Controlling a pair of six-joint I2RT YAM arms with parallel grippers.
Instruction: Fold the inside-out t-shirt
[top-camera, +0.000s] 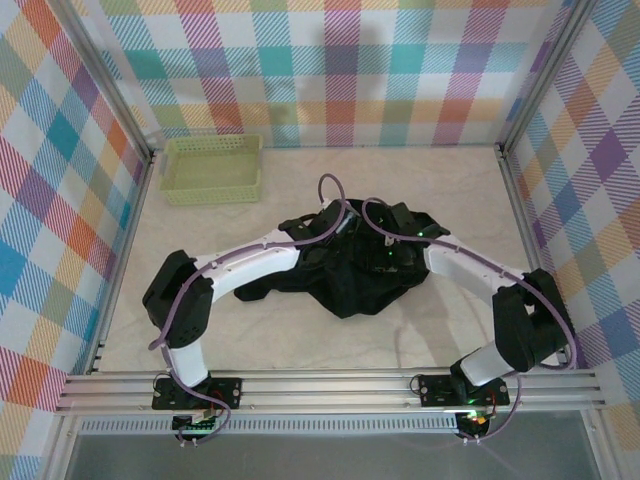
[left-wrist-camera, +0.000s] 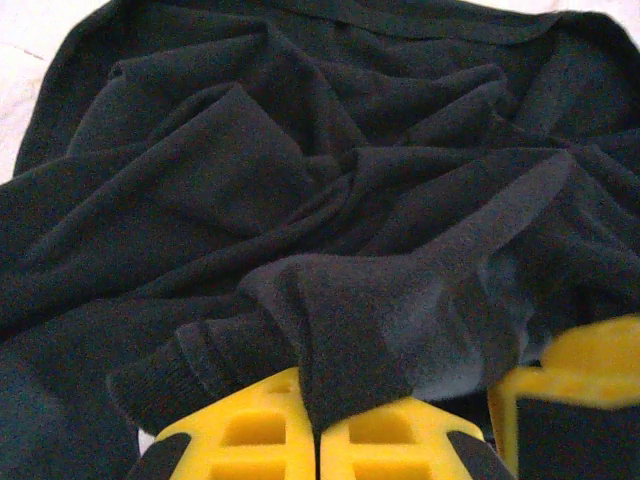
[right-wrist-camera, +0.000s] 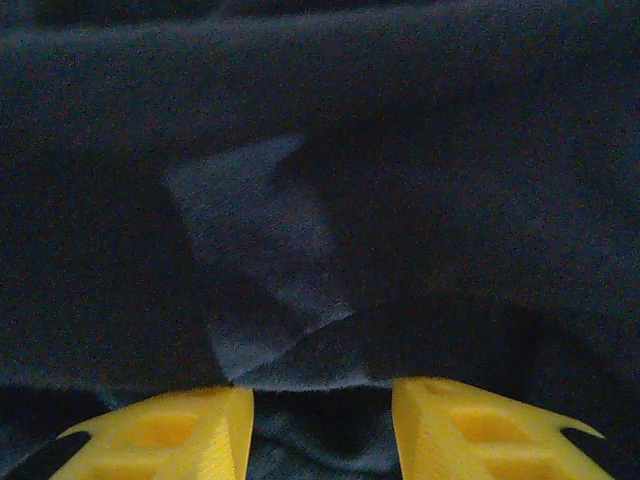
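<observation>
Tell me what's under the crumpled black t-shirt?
The crumpled black cloth t-shirt lies on the pale cream tabletop, which shows around it. What lies directly beneath is covered and cannot be seen.

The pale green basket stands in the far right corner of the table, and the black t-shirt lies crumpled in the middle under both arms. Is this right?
Not quite: the pale green basket stands in the far left corner of the table, as the top external view shows. The black t-shirt does lie crumpled in the middle under both arms.
</observation>
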